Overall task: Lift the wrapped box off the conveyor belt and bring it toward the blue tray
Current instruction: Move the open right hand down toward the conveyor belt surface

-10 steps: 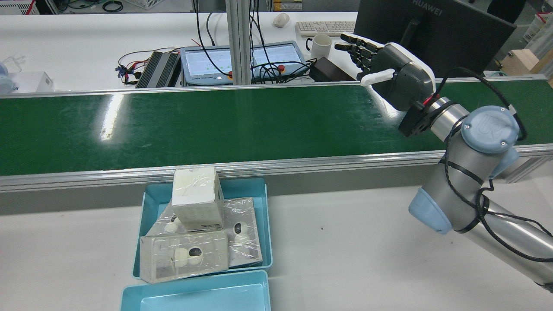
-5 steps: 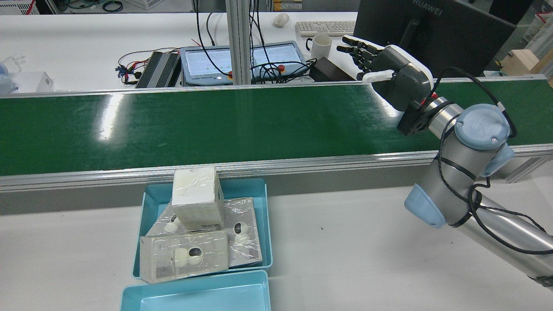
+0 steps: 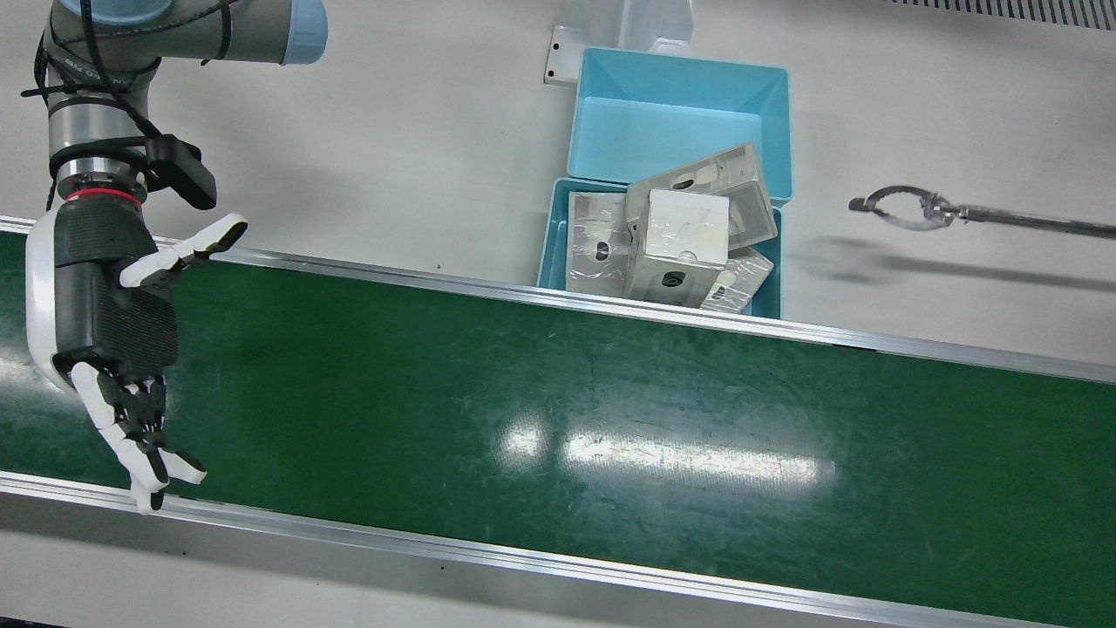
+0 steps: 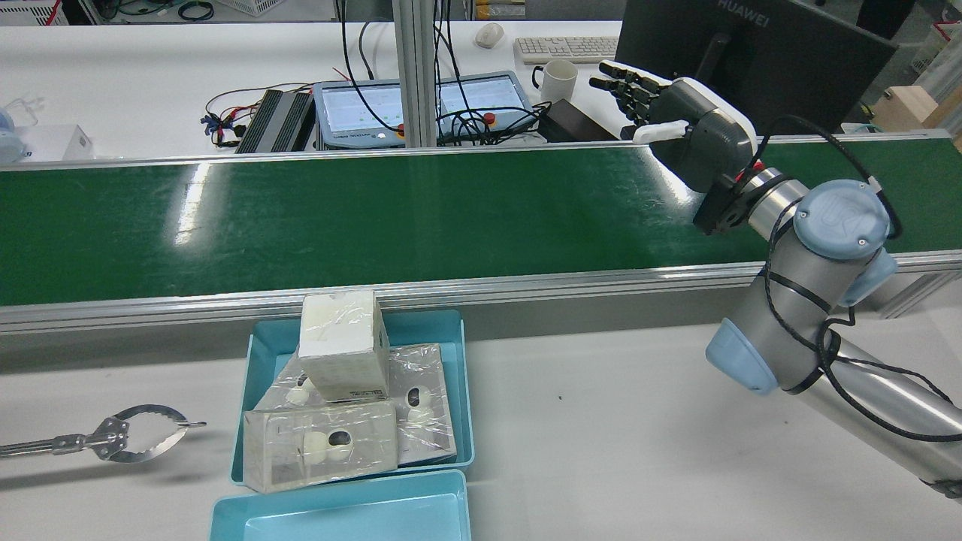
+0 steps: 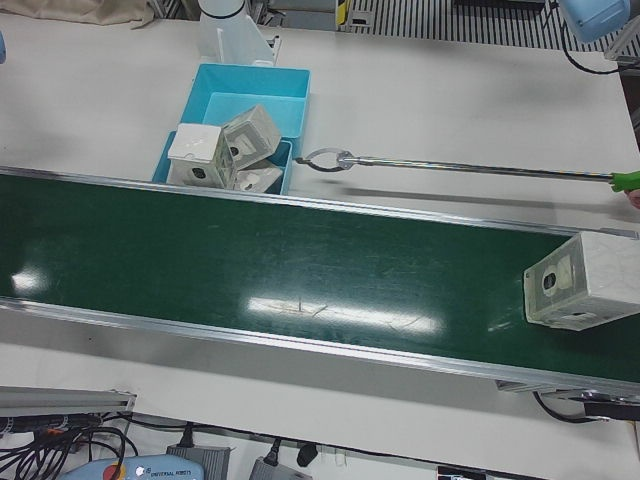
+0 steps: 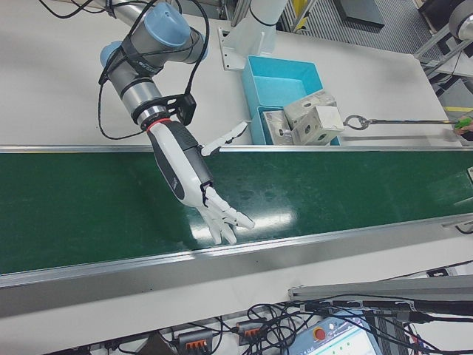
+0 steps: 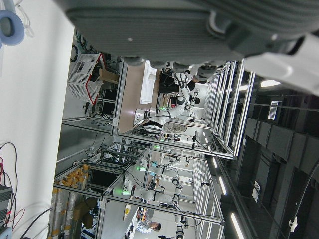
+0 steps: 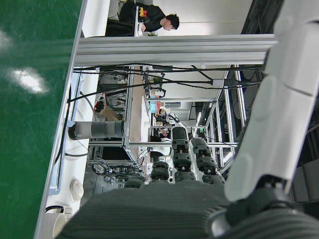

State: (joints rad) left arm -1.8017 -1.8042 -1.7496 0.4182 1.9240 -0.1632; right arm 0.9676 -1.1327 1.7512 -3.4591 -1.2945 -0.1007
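Note:
A wrapped white box (image 5: 585, 280) lies alone on the green conveyor belt (image 5: 250, 270) at its right end in the left-front view, far from both hands. My right hand (image 4: 695, 131) hovers open over the other end of the belt (image 3: 610, 419), fingers spread, holding nothing; it also shows in the front view (image 3: 109, 323) and the right-front view (image 6: 188, 174). The blue tray (image 4: 464, 391) beside the belt holds several wrapped boxes (image 4: 342, 349). Of my left hand (image 7: 199, 20) only the grey palm shows, at the top of its own view.
A second, empty blue tray (image 3: 680, 105) adjoins the filled one. A long metal grabber tool (image 5: 325, 160) reaches across the white table, its jaw tip close to the trays (image 4: 135, 439). A monitor, a mug and cables stand beyond the belt.
The metal grabber tool has come into the rear view at the lower left, near the tray. My right hand has barely shifted and stays open.

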